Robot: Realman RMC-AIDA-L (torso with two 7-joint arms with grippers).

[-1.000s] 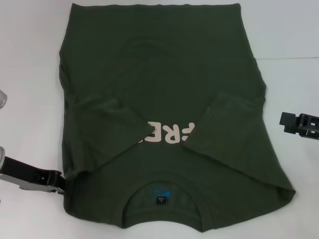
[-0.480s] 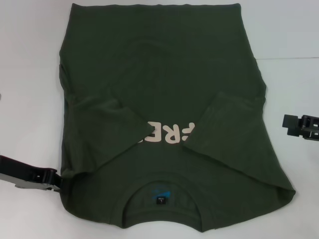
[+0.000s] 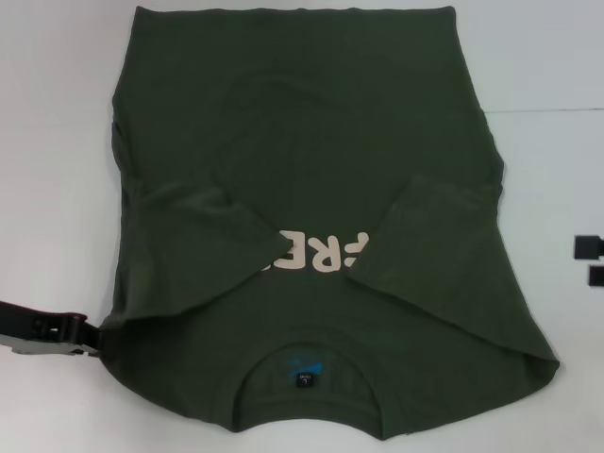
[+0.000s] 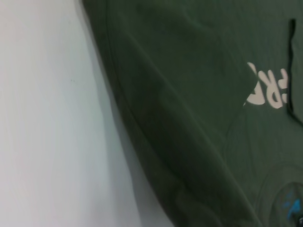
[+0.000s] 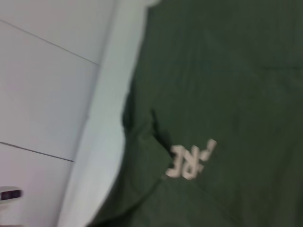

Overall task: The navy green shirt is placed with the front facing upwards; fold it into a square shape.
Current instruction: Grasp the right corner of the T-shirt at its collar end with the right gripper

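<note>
I have the navy green shirt (image 3: 311,236) lying flat on the white worktop (image 3: 57,113), front up, collar toward me and hem at the far side, so its long axis runs straight away from the robot. Both sleeves are already folded in over the chest, covering the ends of the cream lettering (image 3: 316,253).

The left claw (image 3: 90,337) sits right against the shirt's near-left edge, at about shoulder height, low on the worktop; its fingers are nearly shut and have the cloth's edge between them. The right claw (image 3: 589,260) is barely in view at the right border, well clear of the shirt's right edge, with nothing visibly held.

So the left arm is plainly the nearer one. I judge that the next fold, collar end toward the hem, would begin from that corner.
</note>
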